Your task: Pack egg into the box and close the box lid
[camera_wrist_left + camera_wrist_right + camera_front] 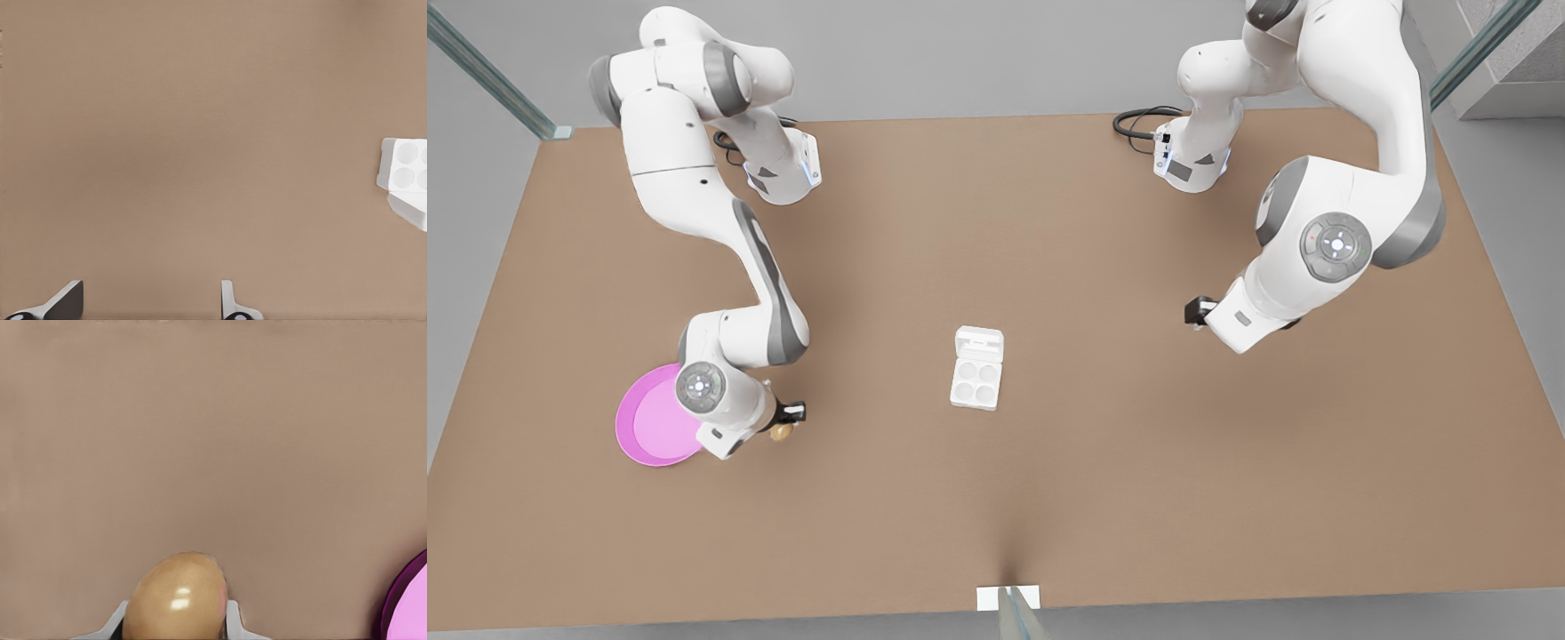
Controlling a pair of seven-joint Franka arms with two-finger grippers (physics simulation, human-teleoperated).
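Observation:
A tan egg sits between the fingers of my right gripper, which is shut on it. In the front view that gripper holds the egg over the table, just off the rim of the pink plate, at the front view's left. The white box lies mid-table with four empty cups, and its lid is folded back open. My left gripper is open with nothing in it and waits at the front view's right, well away from the box.
The brown table stretches wide around the box. The arm bases and a black cable stand at the far edge. A small white marker sits at the near edge. The pink plate has nothing visible on it.

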